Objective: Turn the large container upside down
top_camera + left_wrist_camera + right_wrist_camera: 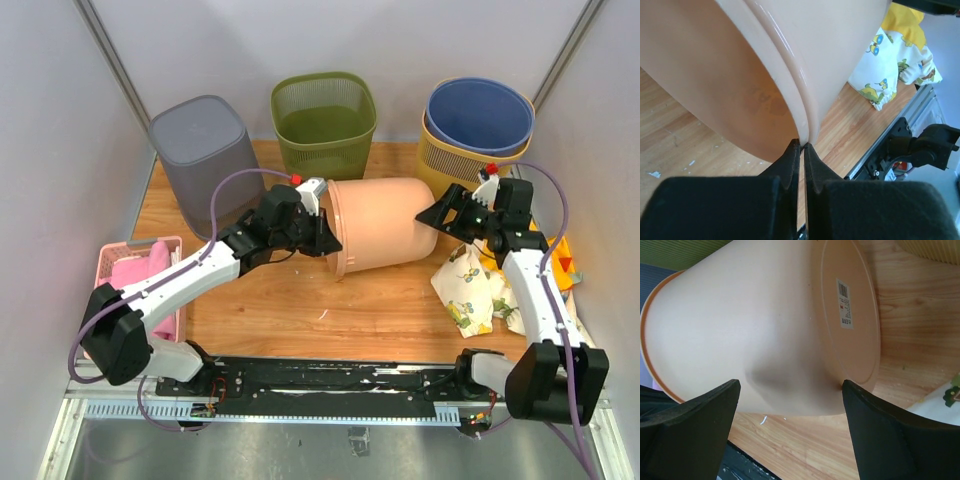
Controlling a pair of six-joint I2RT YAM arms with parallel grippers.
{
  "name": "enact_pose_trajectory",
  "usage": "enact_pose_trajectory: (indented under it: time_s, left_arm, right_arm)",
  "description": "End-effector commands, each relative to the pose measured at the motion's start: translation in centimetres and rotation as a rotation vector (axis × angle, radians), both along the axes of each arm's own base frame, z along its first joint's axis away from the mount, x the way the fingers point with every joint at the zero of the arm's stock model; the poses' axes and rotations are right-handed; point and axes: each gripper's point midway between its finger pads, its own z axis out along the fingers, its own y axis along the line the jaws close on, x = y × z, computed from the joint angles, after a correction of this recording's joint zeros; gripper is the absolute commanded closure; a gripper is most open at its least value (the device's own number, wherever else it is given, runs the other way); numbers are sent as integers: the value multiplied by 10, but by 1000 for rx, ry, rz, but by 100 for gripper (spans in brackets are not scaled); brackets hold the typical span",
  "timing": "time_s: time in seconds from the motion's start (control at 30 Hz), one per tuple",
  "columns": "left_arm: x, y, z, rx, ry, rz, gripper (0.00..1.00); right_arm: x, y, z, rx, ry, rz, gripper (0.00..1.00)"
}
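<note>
A large peach bin point(378, 225) is pictured lying on its side at the middle of the wooden table point(300, 310), its open mouth turned left and its labelled base turned right. The bin's rim point(799, 107) is pinched at its near edge between the pressed-together fingers of the left gripper point(322, 235). The right gripper point(430, 215) is held spread wide just beside the base, with nothing gripped between its jaws. Along the far edge, a grey bin point(205, 150), a green mesh basket point(323, 120) and a blue tub point(480, 110) nested in a yellow basket point(450, 160) are lined up. A patterned cloth point(470, 290) is heaped at the near right. The job is judged about half done, since the mouth is not yet brought down onto the table. The rim is best kept low as a pivot by the left arm while the base is raised and carried over by the right. That way the thin lip is not twisted out of the pinch, and the round wall is not allowed to roll toward the baskets.
</note>
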Motion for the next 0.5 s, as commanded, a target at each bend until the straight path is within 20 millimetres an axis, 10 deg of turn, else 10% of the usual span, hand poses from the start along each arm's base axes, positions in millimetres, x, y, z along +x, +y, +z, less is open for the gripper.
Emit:
enact_pose_trajectory:
  time_s: [0.0,0.1,0.47]
  left_arm:
    - [1,-2,4,17,-37,-28,100]
    - [2,2,6,30,-47,-18,96]
    - [3,36,54,64,-157,98,37]
  right_arm:
    - [0,20,14,77,-65,135,16]
    - [-11,26,13,107,-49,169,16]
    - [-67,40,10,166,-10,179,17]
